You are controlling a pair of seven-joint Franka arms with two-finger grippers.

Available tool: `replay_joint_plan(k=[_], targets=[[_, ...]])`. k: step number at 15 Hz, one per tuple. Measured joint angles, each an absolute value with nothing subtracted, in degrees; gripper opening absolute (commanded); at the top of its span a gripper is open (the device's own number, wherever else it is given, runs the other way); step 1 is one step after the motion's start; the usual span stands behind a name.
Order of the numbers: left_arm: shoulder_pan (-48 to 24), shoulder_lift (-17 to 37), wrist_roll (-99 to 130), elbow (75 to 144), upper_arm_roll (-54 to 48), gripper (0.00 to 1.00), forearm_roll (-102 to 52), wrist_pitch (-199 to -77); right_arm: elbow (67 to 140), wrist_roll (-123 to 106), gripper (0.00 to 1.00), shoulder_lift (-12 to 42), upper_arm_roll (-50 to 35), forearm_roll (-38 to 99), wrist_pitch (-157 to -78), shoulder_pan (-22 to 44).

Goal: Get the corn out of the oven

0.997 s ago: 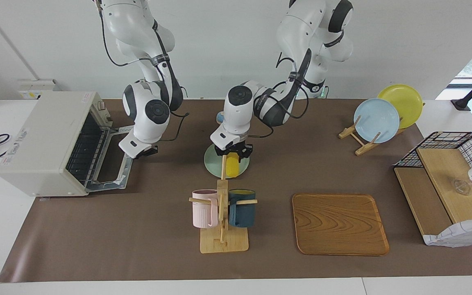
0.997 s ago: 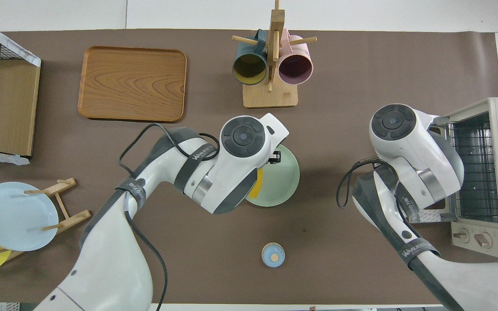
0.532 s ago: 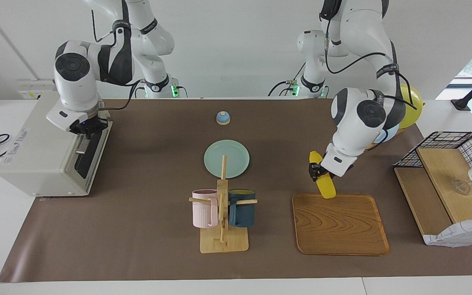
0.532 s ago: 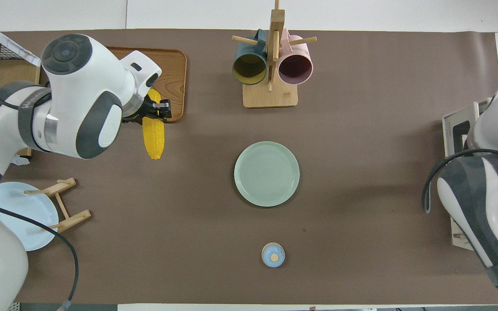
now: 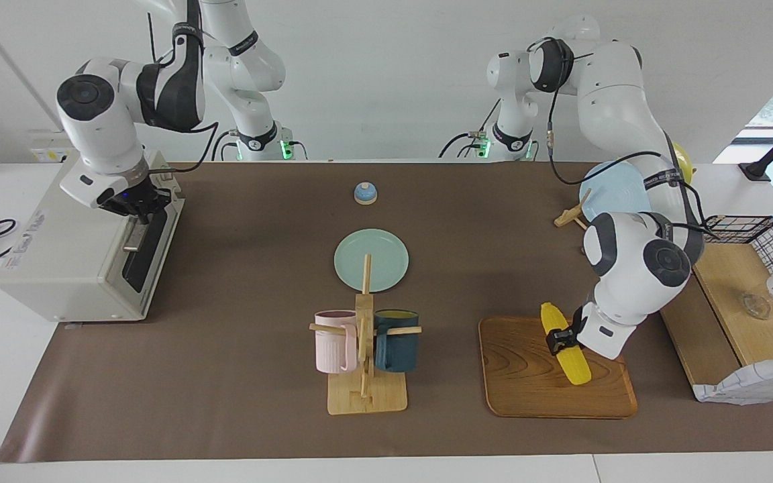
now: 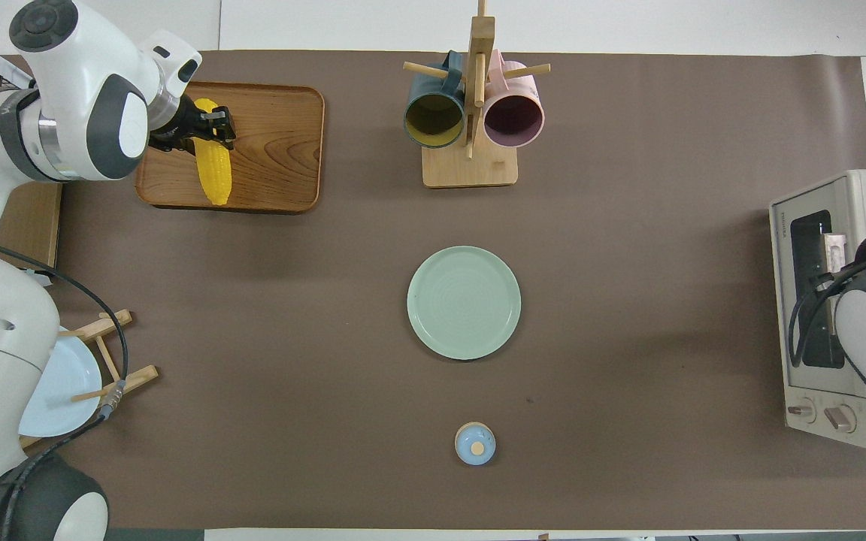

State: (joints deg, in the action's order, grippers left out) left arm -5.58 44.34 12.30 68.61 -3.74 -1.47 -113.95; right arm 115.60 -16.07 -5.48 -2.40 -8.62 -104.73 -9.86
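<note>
- The corn (image 5: 564,343) lies tilted over the wooden tray (image 5: 527,389), at the tray's edge toward the left arm's end of the tabletop (image 5: 225,376).
- The left hand (image 5: 559,339) is clamped around the corn near its middle, over the tray; whether the cob touches the wood cannot be told.
- The oven (image 5: 78,248), well apart from the tray at the right arm's end, has its door up and closed.
- The right hand (image 5: 141,211) sits at the top of the oven door, fingers pinched together.
- A green plate (image 5: 371,258) lies between the tray and the oven.
</note>
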Motion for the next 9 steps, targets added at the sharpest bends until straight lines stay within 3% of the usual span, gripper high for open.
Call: replay_joint_plan(k=[5,6,7,8,9], targets=[[-5.6,46.68,9.69,66.11,-4.02,0.0,-1.46,-113.89,111.38,-16.14,0.0,-9.55,-3.29,0.73,-102.33,-9.13],[-5.6,46.68,9.46,66.1,-4.02,0.72,-1.45,-113.9,110.22,-16.14,0.0,-9.59,-3.47,0.95,-101.26,-8.55],[-5.6,46.69,9.08,66.11,-4.02,1.0,-1.39,-113.98,109.32,-16.13,0.05,-9.57,-3.56,0.96,-100.18,-7.88],[-5.6,46.72,8.61,66.13,-4.01,1.0,-1.27,-114.01,108.76,-16.02,0.12,-9.55,-3.63,0.96,-99.4,-7.43],[-5.59,46.75,8.22,66.15,-3.99,1.0,-1.21,-113.99,108.45,-15.88,0.4,-9.51,-3.63,0.95,-98.86,-7.2]])
